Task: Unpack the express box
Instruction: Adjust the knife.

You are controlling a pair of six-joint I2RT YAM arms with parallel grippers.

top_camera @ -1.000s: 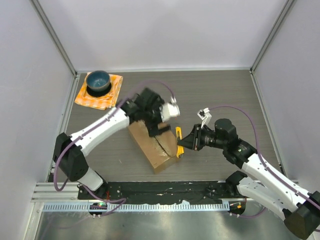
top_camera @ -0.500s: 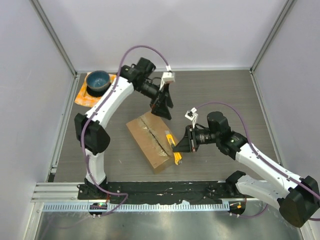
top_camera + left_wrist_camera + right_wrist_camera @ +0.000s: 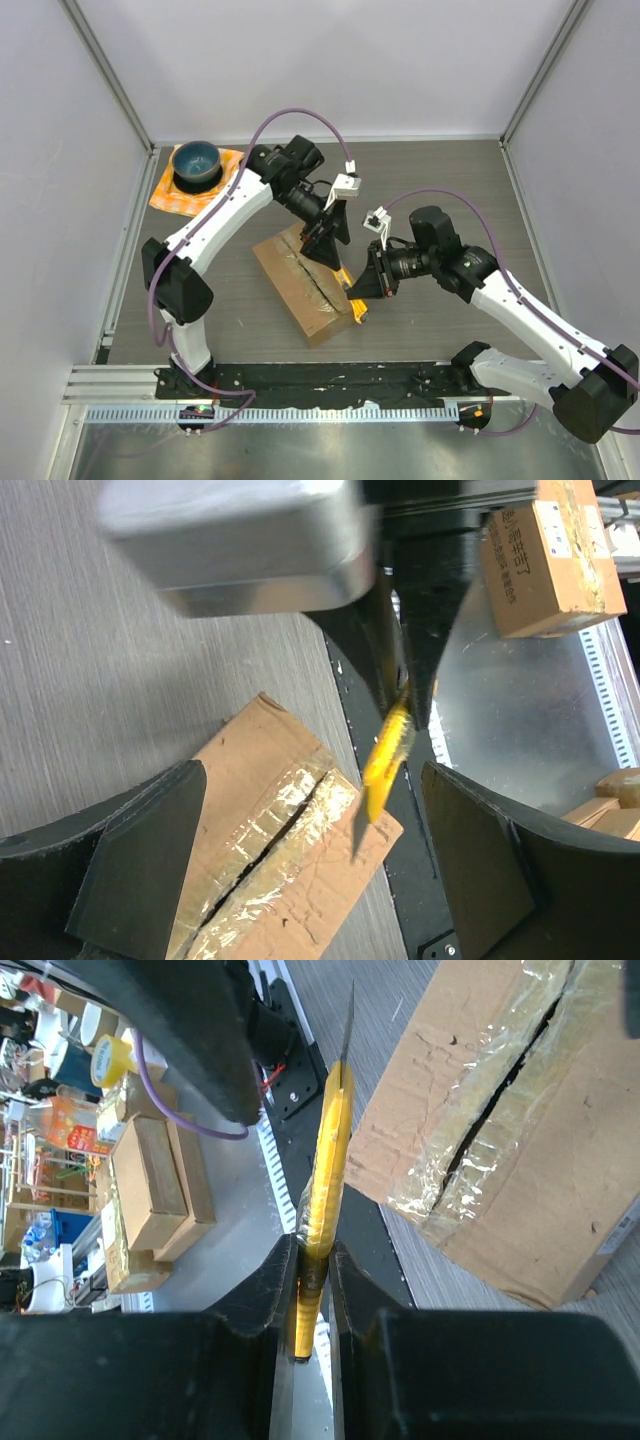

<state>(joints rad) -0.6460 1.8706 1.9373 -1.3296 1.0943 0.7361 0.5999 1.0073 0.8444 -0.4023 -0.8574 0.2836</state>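
The express box (image 3: 290, 285) is brown, the knife (image 3: 325, 1160) yellow, the bowl (image 3: 195, 162) blue, the cloth (image 3: 225, 185) orange checked

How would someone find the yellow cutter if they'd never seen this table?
Look at the brown cardboard box in the middle of the dark table. At its near right corner, the right arm's fingers pinch a slim cutter. Nothing else by the box is bright yellow, and a metal blade sticks out.

I see the box (image 3: 300, 292) mid-surface (image 3: 450, 180), dark split along its seam. The left pincer (image 3: 325, 248) is spread over its far end; the right pincer (image 3: 364, 286) clamps a yellow knife (image 3: 355, 308) at its right edge.
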